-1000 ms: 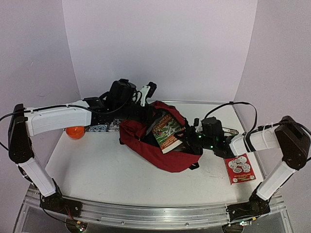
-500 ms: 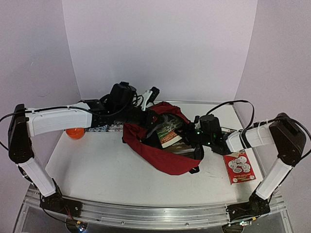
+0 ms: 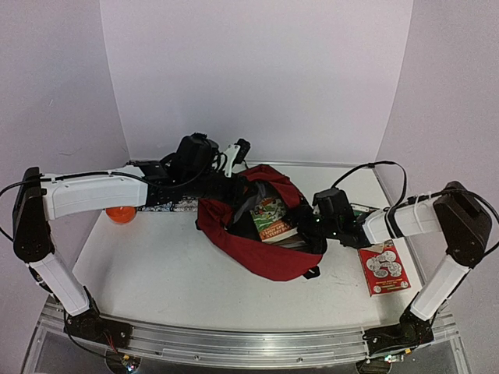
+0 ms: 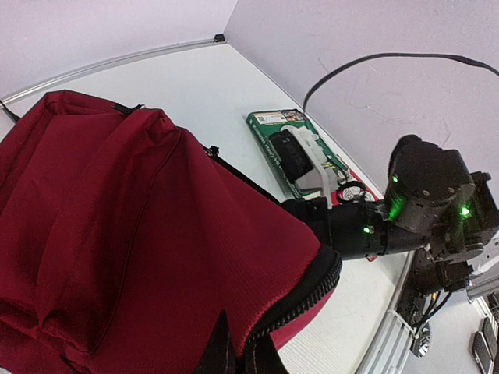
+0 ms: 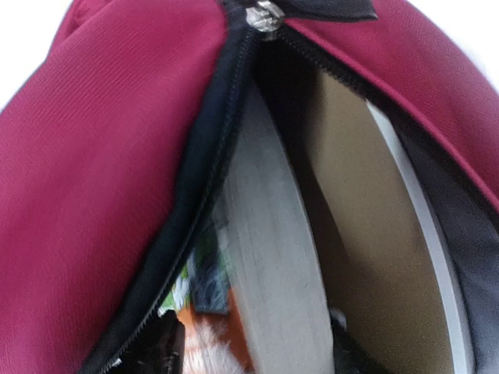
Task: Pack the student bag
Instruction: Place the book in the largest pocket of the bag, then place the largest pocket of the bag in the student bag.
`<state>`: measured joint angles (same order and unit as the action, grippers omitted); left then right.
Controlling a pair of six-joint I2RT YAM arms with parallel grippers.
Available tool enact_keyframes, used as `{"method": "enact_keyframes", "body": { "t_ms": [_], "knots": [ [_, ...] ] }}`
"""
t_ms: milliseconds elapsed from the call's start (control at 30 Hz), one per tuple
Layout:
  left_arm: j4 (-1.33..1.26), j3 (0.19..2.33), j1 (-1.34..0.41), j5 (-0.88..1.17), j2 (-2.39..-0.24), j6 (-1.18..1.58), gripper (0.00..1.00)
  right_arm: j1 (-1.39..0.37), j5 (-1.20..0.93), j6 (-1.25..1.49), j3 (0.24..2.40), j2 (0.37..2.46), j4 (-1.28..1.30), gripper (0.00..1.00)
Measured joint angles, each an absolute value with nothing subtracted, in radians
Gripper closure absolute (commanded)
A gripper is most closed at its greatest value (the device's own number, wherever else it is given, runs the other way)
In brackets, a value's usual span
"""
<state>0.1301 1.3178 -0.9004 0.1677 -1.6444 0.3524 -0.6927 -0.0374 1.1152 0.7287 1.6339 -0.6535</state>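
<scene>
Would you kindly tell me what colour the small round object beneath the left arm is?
The round object is orange, clearest in the top external view.

An orange ball [image 3: 120, 213] is sitting by the table's [image 3: 156, 265] left edge, a red booklet [image 3: 383, 269] lying by its right edge.

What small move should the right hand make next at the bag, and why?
Probably draw the right hand back out of the mouth of the student bag. The book already rests inside the opening, the left hand pinches the rim open, and a red booklet waits on the table.
</scene>
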Motion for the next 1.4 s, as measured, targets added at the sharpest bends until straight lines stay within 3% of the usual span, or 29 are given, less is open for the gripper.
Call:
{"method": "enact_keyframes", "body": {
  "t_ms": [467, 633, 1067, 1233, 1400],
  "knots": [
    [0.13, 1.318, -0.817, 0.075, -1.673, 0.407, 0.75, -0.722, 0.064, 0.895, 0.731, 1.414, -0.31, 0.1],
    [0.133, 1.301, -0.768, 0.053, -1.696, 0.431, 0.61, -0.688, 0.095, 0.834, 0.726, 1.294, -0.208, 0.02],
    [0.141, 1.205, -0.7, 0.058, -1.665, 0.464, 0.19, -0.485, 0.122, 0.91, 0.459, 1.042, -0.221, 0.02],
    [0.185, 1.182, -0.699, 0.052, -1.555, 0.45, 0.08, -0.442, 0.124, 0.96, 0.416, 1.042, -0.251, 0.02],
    [0.225, 1.176, -0.692, 0.024, -1.444, 0.45, 0.05, -0.305, 0.078, 0.897, 0.446, 1.064, -0.255, 0.02]
  ]
}}
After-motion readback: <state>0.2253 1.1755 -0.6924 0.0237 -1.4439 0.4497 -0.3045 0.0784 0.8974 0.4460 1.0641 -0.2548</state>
